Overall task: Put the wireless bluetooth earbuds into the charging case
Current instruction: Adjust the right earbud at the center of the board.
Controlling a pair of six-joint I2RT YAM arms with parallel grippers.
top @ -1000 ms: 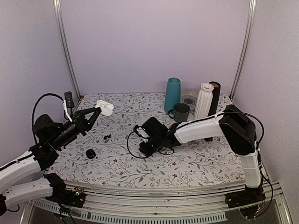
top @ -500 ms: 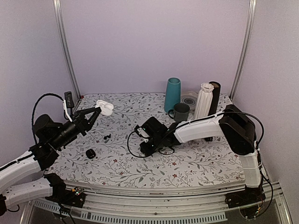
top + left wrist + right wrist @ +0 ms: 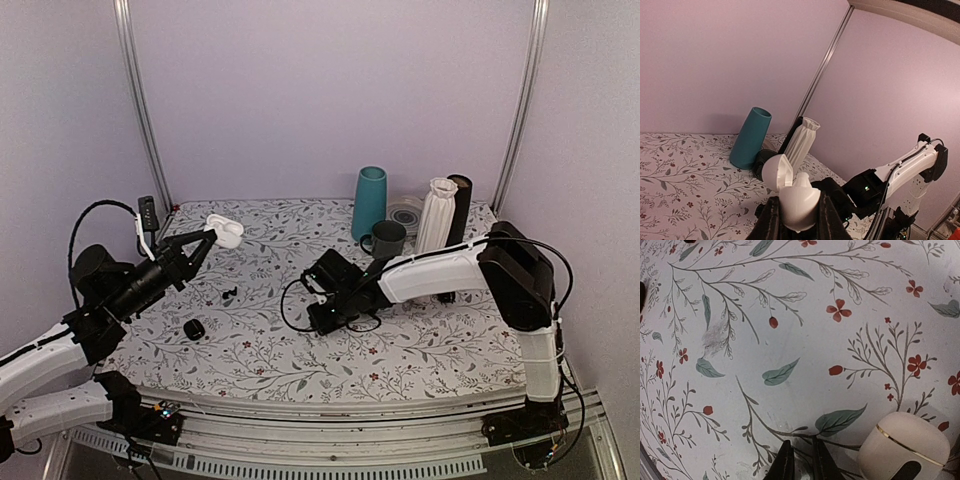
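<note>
Wireless bluetooth earbuds: one white, loose on floral bench, at the right gripper's fingertips. Charging case: white, lid up, clamped aloft in left jaws. Right jaws: clenched nearly together, nothing visible between, low over bench; cream gold-seamed earbud just right of them

Upper right of the top view is crowded: a teal vase, a mug, a white ribbed vase and a dark cylinder stand close together. The right arm lies low across the middle of the worktop. The left tool hangs at upper left with an open white case. The bottom centre lies bare. A small black thing, perhaps a cap, sits lower left.
</note>
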